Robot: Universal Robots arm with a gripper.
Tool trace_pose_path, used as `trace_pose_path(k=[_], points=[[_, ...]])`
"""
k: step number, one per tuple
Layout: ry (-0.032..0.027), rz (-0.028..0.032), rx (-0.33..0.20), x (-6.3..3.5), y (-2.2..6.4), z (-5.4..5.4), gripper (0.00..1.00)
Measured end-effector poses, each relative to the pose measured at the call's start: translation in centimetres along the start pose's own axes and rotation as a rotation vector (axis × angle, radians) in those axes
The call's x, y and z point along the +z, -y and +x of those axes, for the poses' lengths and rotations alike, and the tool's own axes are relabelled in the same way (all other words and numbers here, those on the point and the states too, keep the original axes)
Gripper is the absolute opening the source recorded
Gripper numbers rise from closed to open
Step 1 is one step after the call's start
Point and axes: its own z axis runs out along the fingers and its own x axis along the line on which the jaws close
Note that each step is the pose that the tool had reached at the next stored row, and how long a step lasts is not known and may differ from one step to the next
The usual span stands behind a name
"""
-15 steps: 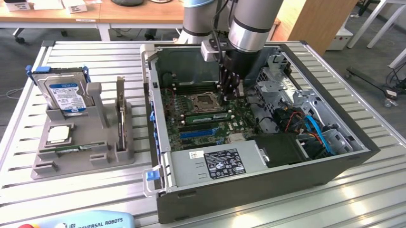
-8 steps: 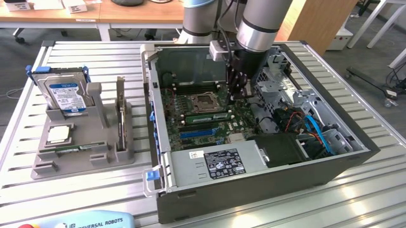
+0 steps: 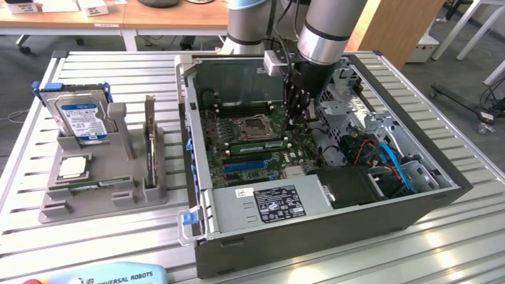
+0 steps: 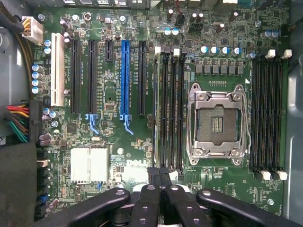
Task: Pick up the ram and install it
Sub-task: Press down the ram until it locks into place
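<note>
Table (image 3: 118, 239): slatted metal top carrying everything you are working on.
Case (image 3: 316, 236): open tower lying on its side, with your arm (image 3: 323, 29) reaching down into it.
Motherboard (image 3: 217, 127) (image 4: 142, 142): exposed on the case floor, with the empty processor socket (image 4: 218, 125) in its middle.
Holder (image 3: 94, 204): grey fixture on the exterior view's left, close beside the case. A hard drive (image 3: 79, 115) stands in it, and a green strip (image 3: 83, 186), possibly another stick, lies in its front groove.
Gripper (image 3: 297, 118) (image 4: 159, 177): your jaws are clenched together with nothing between them. The tips sit at one end of the memory slots (image 4: 173, 109) beside the socket, and you cannot tell whether they touch anything.
Ram (image 3: 256, 144) (image 4: 156, 109): it appears to stand on edge in the slot nearest the expansion slots (image 4: 125, 75). You look to be at the seating step, not the pick-up.
Latch (image 4: 157, 48): white clip at the slot's end; whether it has snapped in is unclear. Any press calls for a straight-down push on the stick's top edge, without tilting it.
</note>
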Motion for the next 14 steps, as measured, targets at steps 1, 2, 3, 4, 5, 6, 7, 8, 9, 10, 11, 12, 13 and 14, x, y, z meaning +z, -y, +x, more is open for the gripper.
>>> trace_pose_path(k=[1, 2, 3, 4, 5, 6, 7, 8, 9, 10, 11, 12, 13, 14], points=[[0.0000, 0.0000, 0.000, 0.01, 0.00, 0.00, 0.10], [0.0002, 0.0001, 0.000, 0.07, 0.00, 0.00, 0.10], [0.0001, 0.0000, 0.000, 0.15, 0.01, 0.00, 0.10], [0.0000, 0.0000, 0.000, 0.23, 0.01, 0.00, 0.10], [0.0002, 0.0000, 0.000, 0.32, 0.01, 0.00, 0.10], [0.0001, 0.0000, 0.000, 0.40, 0.02, 0.00, 0.10], [0.0001, 0.0000, 0.000, 0.48, 0.02, 0.00, 0.10], [0.0001, 0.0000, 0.000, 0.55, 0.02, 0.00, 0.10], [0.0000, 0.0000, 0.000, 0.63, 0.03, 0.00, 0.10], [0.0002, 0.0001, 0.000, 0.70, 0.03, 0.00, 0.10], [0.0001, 0.0000, 0.000, 0.74, 0.03, 0.00, 0.10], [0.0001, 0.0001, 0.000, 0.79, 0.03, 0.00, 0.10], [0.0000, 0.0000, 0.000, 0.82, 0.03, 0.01, 0.10], [-0.0001, -0.0001, 0.000, 0.85, 0.04, 0.01, 0.10]])
